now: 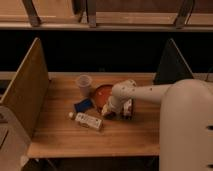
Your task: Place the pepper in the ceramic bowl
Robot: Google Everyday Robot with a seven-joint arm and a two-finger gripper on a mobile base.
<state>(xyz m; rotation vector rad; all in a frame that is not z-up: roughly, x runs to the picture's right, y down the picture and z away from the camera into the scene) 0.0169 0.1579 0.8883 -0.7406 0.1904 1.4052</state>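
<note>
orange ceramic bowl (101, 93) upright, gripper (108, 113) just beside

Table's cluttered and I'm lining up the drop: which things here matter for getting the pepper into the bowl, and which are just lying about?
For the job:
bowl
gripper, low at the bowl's near edge
pepper, which I cannot pick out here

Lying about:
plastic cup
blue packet
long white packet
white-and-dark packet
</note>
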